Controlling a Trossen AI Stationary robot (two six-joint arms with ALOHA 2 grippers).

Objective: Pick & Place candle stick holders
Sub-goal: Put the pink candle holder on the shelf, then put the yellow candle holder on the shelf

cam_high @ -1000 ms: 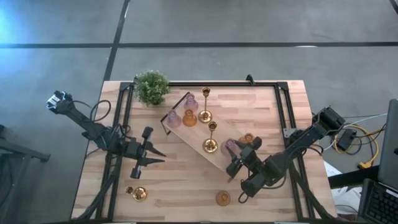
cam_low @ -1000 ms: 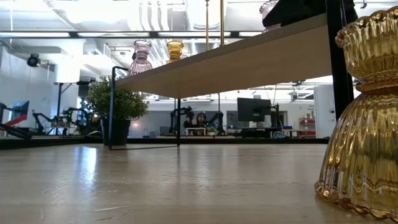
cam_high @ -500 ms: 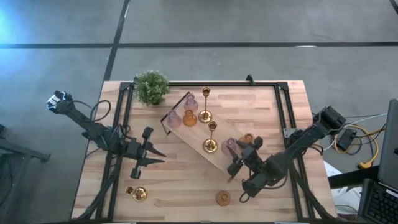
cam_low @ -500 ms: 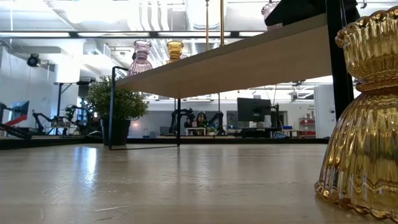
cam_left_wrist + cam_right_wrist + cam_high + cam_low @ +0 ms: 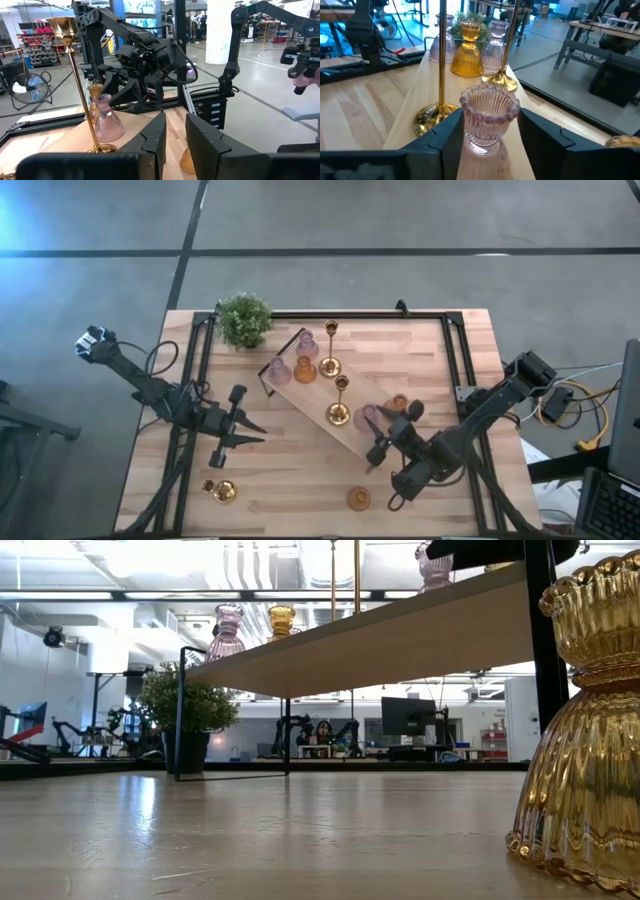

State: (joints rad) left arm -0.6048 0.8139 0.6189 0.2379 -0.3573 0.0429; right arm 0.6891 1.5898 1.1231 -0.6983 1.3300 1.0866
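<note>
Straddling a pale pink glass holder (image 5: 488, 120), right gripper (image 5: 378, 442) sits at the near end of the light-wood tray (image 5: 318, 412); jaws partly open, one finger (image 5: 449, 136) each side of the cup, small gap visible on both sides, so nothing is clamped. Holder stands upright on the tray surface.

Tray runs diagonally across the table (image 5: 450, 350) from near the potted plant (image 5: 244, 319) toward the right arm. Along it: two gold thin-stemmed holders (image 5: 331, 347) upright, an amber glass holder (image 5: 305, 369) flanked by two more pink glass holders (image 5: 279, 372) at the far end. Right wrist view shows the same row lined up behind the pink cup.

Off the tray: one gold holder (image 5: 222, 490) on the table near the front-left corner, one amber holder (image 5: 358, 498) at the front edge close to the right arm, filling the right side of the low view. Another amber piece (image 5: 399, 403) sits just beside the right gripper; can't tell if it's on the tray or the table.

Left gripper (image 5: 256, 432) hovers over bare table left of the tray, fingers (image 5: 155, 139) nearly together with a narrow slot between them, nothing in the grip
</note>
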